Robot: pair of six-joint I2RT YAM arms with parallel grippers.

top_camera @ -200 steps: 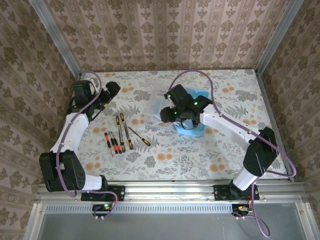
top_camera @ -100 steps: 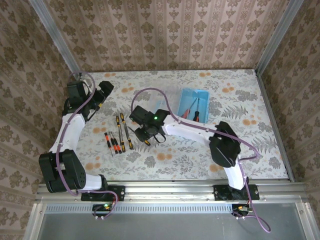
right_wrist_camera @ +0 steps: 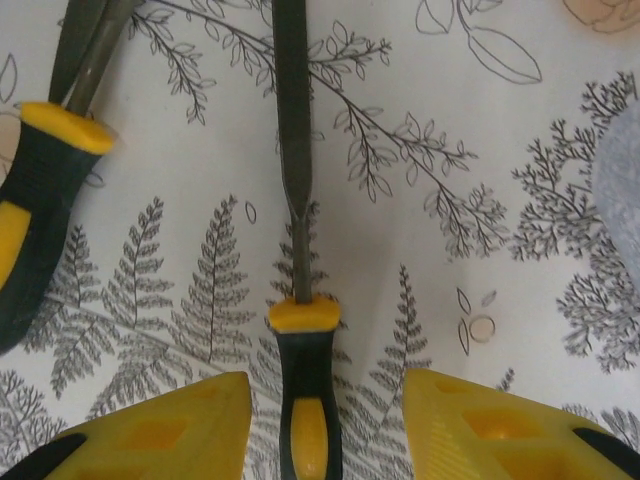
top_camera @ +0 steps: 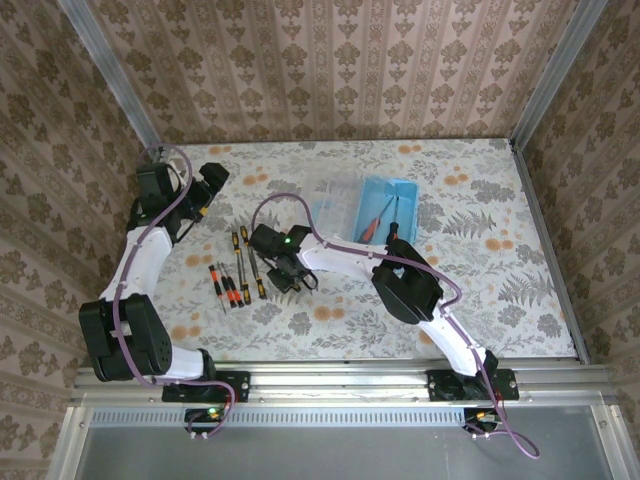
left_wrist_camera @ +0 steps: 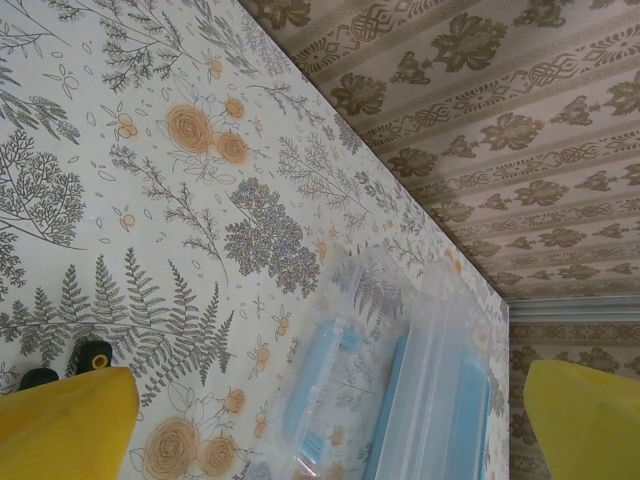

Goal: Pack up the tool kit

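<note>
On the table (top_camera: 480, 290), far side, right of centre: case (top_camera: 405, 185) sits with its lid (top_camera: 335, 200) folded out flat to the left, so the tray is open from above. Two screwdrivers (top_camera: 380, 212) already lie inside it, slanted. Packing looks partly done.

Left of centre, well apart from the case: the loose screwdrivers (top_camera: 235, 275) lie in a rough row, some handles towards the near edge and others towards the far side. That leaves only some of the handles on the side the arms reach from.

Right gripper (top_camera: 287, 277) is down low at the right end of this row. Wrist view: one screwdriver (right_wrist_camera: 304, 400) runs straight up between the yellow fingers (right_wrist_camera: 160, 430), handle centred. There is bare cloth on both sides of the handle, so the jaws stand partly apart and straddle it, with no grasp made. A neighbour (right_wrist_camera: 35, 210) lies just to the left, clear of the fingers. Judgement: this is line-up for a pick, and the gap is kept narrow to avoid that neighbour.

Left gripper (top_camera: 205, 185) is parked at the far left, jaws spread wide and holding nothing. Its camera looks across at the case, and it keeps out of the right arm's way.
</note>
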